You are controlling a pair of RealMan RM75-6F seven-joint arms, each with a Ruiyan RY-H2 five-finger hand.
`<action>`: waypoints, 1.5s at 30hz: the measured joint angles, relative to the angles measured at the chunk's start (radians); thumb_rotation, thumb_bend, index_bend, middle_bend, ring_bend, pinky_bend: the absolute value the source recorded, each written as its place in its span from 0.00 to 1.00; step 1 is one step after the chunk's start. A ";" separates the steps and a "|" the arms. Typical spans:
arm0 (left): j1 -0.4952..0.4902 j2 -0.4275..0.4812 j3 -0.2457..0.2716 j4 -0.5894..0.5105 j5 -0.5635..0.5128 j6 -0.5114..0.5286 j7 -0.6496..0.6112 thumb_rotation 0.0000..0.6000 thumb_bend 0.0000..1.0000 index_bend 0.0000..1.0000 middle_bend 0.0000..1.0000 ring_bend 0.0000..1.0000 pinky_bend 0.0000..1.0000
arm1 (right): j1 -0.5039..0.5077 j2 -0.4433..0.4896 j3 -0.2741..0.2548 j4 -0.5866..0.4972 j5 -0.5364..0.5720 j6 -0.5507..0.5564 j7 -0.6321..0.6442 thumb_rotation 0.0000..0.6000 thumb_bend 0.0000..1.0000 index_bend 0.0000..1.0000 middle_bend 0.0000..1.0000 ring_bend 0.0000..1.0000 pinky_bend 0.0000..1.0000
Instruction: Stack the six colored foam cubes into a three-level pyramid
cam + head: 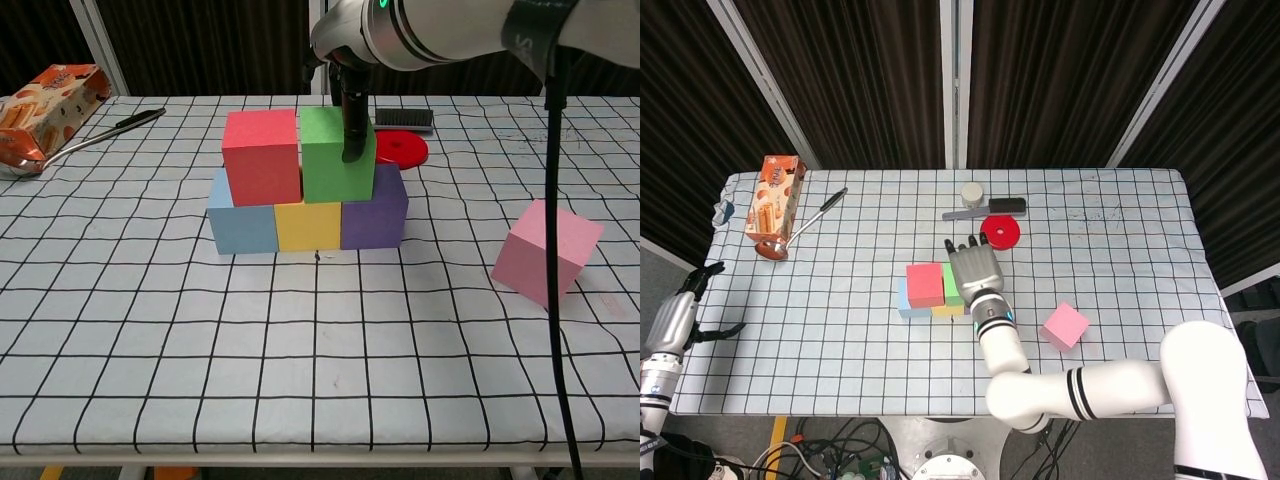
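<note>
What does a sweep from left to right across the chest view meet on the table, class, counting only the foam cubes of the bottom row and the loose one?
Blue cube → yellow cube → purple cube → pink cube.

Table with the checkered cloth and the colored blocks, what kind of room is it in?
Probably a robot test lab: dark curtains hang behind the table, loose cables lie under its front edge, and a robot right hand works on the blocks.
</note>
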 measured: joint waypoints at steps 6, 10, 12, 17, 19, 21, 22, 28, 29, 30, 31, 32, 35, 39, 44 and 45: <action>0.000 0.003 0.000 -0.010 0.000 0.000 0.010 1.00 0.10 0.09 0.11 0.02 0.17 | -0.010 0.050 0.002 -0.049 0.008 -0.034 -0.008 1.00 0.08 0.00 0.00 0.00 0.00; 0.001 0.009 -0.001 -0.027 -0.002 0.002 0.028 1.00 0.10 0.09 0.11 0.02 0.17 | -0.028 0.104 0.009 -0.107 0.000 -0.052 0.010 1.00 0.08 0.00 0.00 0.00 0.00; 0.001 0.012 -0.002 -0.040 -0.005 0.004 0.041 1.00 0.10 0.09 0.11 0.02 0.17 | -0.048 0.141 0.012 -0.146 -0.019 -0.059 0.033 1.00 0.09 0.00 0.00 0.00 0.00; -0.003 0.019 -0.004 -0.069 -0.011 0.001 0.082 1.00 0.10 0.09 0.11 0.02 0.17 | -0.118 0.245 -0.009 -0.229 -0.146 -0.076 0.089 1.00 0.10 0.00 0.04 0.00 0.00; -0.007 0.021 -0.006 -0.083 -0.015 -0.001 0.104 1.00 0.10 0.09 0.11 0.02 0.17 | -0.155 0.293 -0.029 -0.255 -0.215 -0.089 0.116 1.00 0.10 0.00 0.05 0.00 0.00; -0.012 0.020 -0.010 -0.097 -0.020 -0.003 0.126 1.00 0.10 0.09 0.11 0.02 0.17 | -0.211 0.362 -0.058 -0.278 -0.299 -0.121 0.160 1.00 0.11 0.00 0.06 0.00 0.00; -0.014 0.020 -0.011 -0.103 -0.022 -0.004 0.135 1.00 0.10 0.09 0.11 0.02 0.17 | -0.235 0.394 -0.071 -0.284 -0.332 -0.143 0.182 1.00 0.12 0.00 0.07 0.00 0.00; -0.026 0.010 -0.016 -0.133 -0.040 -0.014 0.195 1.00 0.10 0.09 0.11 0.02 0.17 | -0.378 0.547 -0.144 -0.267 -0.558 -0.339 0.352 1.00 0.13 0.00 0.12 0.00 0.00; -0.027 0.008 -0.017 -0.136 -0.044 -0.016 0.204 1.00 0.10 0.09 0.11 0.02 0.17 | -0.406 0.566 -0.155 -0.255 -0.617 -0.377 0.393 1.00 0.13 0.00 0.12 0.00 0.00; -0.029 0.006 -0.018 -0.142 -0.050 -0.017 0.217 1.00 0.10 0.09 0.11 0.02 0.17 | -0.426 0.580 -0.163 -0.244 -0.664 -0.403 0.422 1.00 0.13 0.00 0.13 0.00 0.00; -0.029 0.004 -0.018 -0.146 -0.054 -0.018 0.226 1.00 0.10 0.09 0.11 0.02 0.17 | -0.446 0.592 -0.171 -0.232 -0.714 -0.428 0.450 1.00 0.13 0.00 0.13 0.00 0.00; -0.030 0.003 -0.019 -0.149 -0.059 -0.019 0.235 1.00 0.10 0.09 0.11 0.02 0.17 | -0.471 0.608 -0.182 -0.214 -0.782 -0.458 0.484 1.00 0.13 0.00 0.13 0.00 0.00; -0.033 -0.004 -0.023 -0.162 -0.075 -0.020 0.264 1.00 0.10 0.09 0.11 0.02 0.17 | -0.527 0.642 -0.214 -0.166 -0.959 -0.523 0.558 1.00 0.13 0.00 0.14 0.00 0.00; -0.041 -0.017 -0.028 -0.176 -0.091 -0.025 0.305 1.00 0.10 0.09 0.11 0.02 0.17 | -0.587 0.668 -0.259 -0.096 -1.181 -0.576 0.636 1.00 0.13 0.00 0.15 0.00 0.00; -0.049 -0.043 -0.035 -0.181 -0.101 -0.019 0.338 1.00 0.10 0.09 0.11 0.02 0.17 | -0.649 0.657 -0.314 -0.005 -1.441 -0.582 0.763 1.00 0.11 0.00 0.14 0.00 0.00; -0.049 -0.049 -0.036 -0.179 -0.100 -0.013 0.343 1.00 0.10 0.09 0.11 0.02 0.17 | -0.658 0.651 -0.324 0.012 -1.483 -0.578 0.795 1.00 0.10 0.00 0.14 0.00 0.00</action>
